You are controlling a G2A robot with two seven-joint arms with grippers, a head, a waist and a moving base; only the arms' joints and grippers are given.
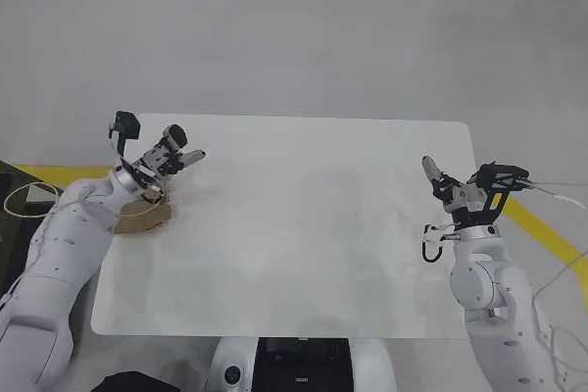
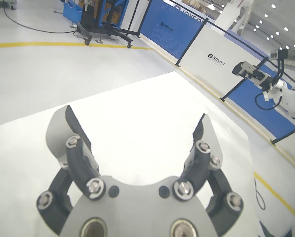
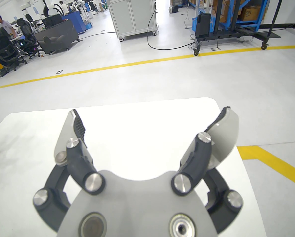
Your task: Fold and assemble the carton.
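The carton (image 1: 142,215) lies at the left edge of the white surface (image 1: 304,245), a small piece of brown cardboard partly covered by the left forearm. It looks low and mostly flat, with perhaps one edge lifted (the arm hides too much to tell how many panels, if any, are already creased). No upright walls or closed box shape can be made out, so by my reading the assembly is at or close to its start.

The left tool (image 2: 135,124) hangs released and empty. Its fingers are spread wide over bare surface just beyond the carton, on its far side, and do not touch it. The right tool (image 3: 150,114) is likewise released and holds nothing. It sits at the right edge of the surface, well apart from the carton, with the whole width of the surface between them.

Judged from this, nearly everything is left to do. The cardboard has to be gripped and brought toward the middle where both arms can reach it. Then the panels have to be folded up along their creases and the flaps tucked or closed. The left arm seems best placed to make the first grasp, since the carton lies right beneath it.
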